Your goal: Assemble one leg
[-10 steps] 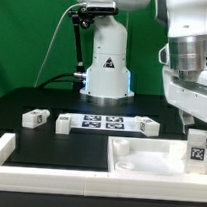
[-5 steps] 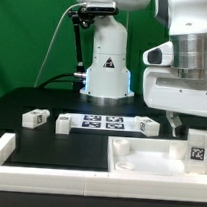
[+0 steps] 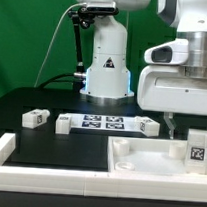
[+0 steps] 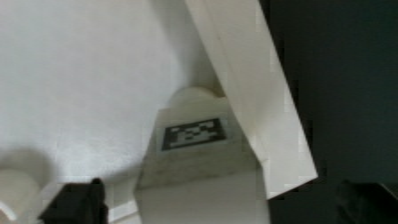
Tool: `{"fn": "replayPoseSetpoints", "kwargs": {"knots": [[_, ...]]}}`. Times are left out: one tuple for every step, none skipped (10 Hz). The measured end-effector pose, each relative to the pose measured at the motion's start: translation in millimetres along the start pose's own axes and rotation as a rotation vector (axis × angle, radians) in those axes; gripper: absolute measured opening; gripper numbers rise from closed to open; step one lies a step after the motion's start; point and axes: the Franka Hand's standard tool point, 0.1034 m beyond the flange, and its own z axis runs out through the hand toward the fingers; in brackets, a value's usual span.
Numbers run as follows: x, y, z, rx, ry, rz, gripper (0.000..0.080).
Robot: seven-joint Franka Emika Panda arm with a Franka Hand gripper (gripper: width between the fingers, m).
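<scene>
On the panel [image 3: 148, 155], upright leg [image 3: 197, 148].

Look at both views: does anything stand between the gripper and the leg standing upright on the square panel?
Nothing visible does. In the wrist view the leg lies straight ahead of the gripper.

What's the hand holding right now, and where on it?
Nothing. The hand is open at the leg, which stands on the panel, with both fingertips clear of it.
</scene>
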Motion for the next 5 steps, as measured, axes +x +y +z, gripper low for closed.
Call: {"fn": "replayPoseSetpoints", "kwargs": {"knots": [[0.1, 0.2, 0.0, 0.000, 0.000, -0.038, 0.0526], [0.1, 0.2, 0.0, 0.000, 0.000, -0.038, 0.0526], [0.1, 0.2, 0.0, 0.001, 0.000, -0.036, 0.0390], [0.5, 1.4, 0.0, -0.001, 0.000, -0.035, 0.0390], [0.5, 1.6, 0.1, -0.001, 0.000, -0.035, 0.0293]]}}
